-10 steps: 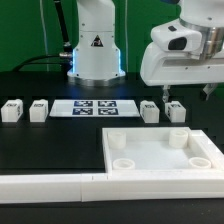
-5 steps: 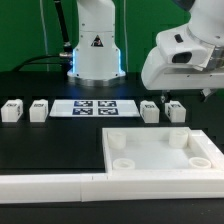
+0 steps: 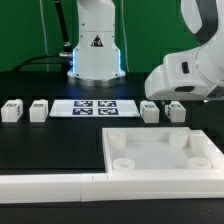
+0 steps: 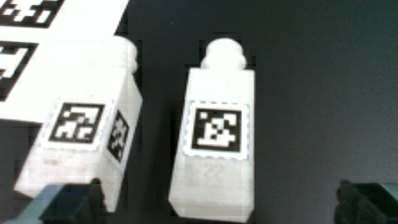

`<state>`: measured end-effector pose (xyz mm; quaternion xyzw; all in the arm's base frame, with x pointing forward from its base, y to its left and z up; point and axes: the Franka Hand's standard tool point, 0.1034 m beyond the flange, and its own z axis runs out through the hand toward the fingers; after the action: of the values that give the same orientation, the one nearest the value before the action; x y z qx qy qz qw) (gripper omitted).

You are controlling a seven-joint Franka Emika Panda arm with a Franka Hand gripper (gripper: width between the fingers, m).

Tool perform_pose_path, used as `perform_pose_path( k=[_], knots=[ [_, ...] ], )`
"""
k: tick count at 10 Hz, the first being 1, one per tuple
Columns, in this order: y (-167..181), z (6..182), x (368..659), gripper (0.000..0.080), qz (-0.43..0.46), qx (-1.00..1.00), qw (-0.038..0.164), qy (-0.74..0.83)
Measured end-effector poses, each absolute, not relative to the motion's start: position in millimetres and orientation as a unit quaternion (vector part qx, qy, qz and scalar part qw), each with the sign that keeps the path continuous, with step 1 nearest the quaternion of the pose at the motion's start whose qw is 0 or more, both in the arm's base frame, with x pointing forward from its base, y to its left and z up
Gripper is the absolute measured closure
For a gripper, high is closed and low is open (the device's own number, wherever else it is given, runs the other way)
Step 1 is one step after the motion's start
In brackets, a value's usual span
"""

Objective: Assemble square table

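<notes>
The gripper (image 4: pixel 214 205) was seen spread wide, nothing grasped; one white leg block (image 4: pixel 217 130) was framed between its fingers (image 4: pixel 63 203).

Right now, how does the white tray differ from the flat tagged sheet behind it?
The square table top has a raised rim and round corner sockets; the marker board is flat. The marker board bears black tags; the square table top's visible floor is plain. Both are white, on the black table.
</notes>
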<state>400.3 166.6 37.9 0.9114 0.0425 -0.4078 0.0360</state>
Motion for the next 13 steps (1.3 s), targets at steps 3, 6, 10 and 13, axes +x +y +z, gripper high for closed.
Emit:
perform_pose_path(
  k=[3, 6, 10, 13],
  knots=[
    [167, 32.0, 393, 0.0150, -0.416, 0.908, 0.039, 0.039],
    [170, 12.6, 375, 0.0150, -0.438, 0.897, 0.048, 0.033],
    [170, 7.6, 371, 0.0150, -0.445, 0.894, 0.046, 0.030],
    [170, 7.4, 371, 0.0309, -0.445, 0.894, 0.046, 0.030]
  ],
)
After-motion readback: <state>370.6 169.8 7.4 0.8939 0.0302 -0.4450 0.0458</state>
